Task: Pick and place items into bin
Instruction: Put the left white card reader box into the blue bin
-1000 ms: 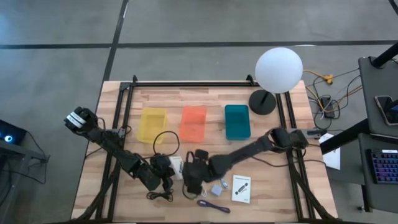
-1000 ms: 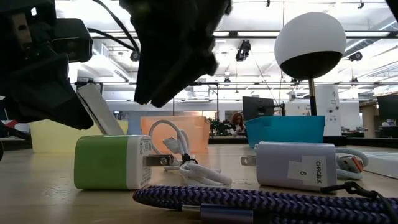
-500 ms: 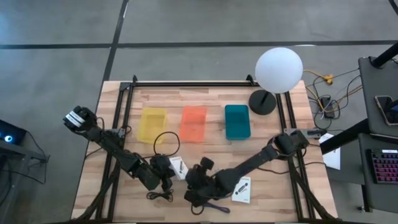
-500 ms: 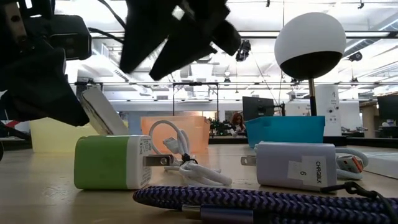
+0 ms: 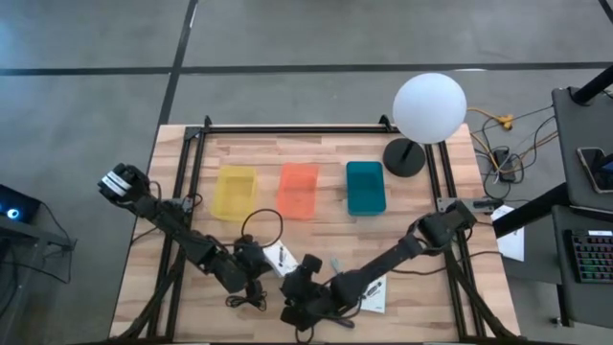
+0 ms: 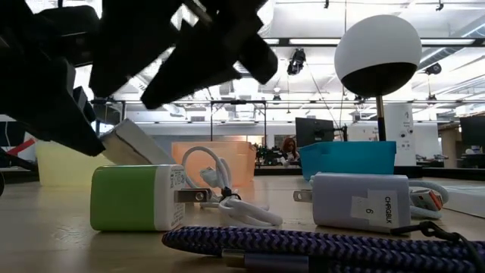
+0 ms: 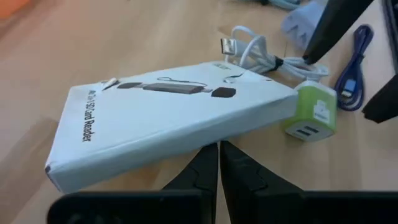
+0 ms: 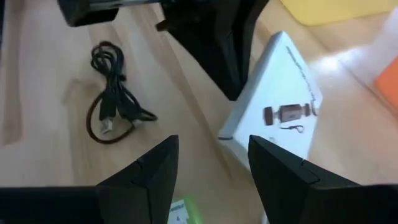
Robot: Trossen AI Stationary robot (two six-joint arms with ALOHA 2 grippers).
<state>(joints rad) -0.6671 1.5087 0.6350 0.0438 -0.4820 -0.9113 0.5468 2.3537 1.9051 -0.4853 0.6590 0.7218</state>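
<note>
Left gripper [image 7: 217,163], shut empty, props up the white box [image 7: 168,121], tilted; right gripper [image 8: 208,168], jaws released, hovers at its 4 o'clock.

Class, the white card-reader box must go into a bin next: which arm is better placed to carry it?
Left: the left gripper is shut empty against the white box, tilting it. The right gripper hovers open nearby.

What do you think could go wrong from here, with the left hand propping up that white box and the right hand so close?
The left hand props up the tilted white box only at one edge, so it could slip or swing. The right hand, open, hangs close above the box and the green charger; the arms may collide. The white cable lies against the charger and might drag along.
</note>
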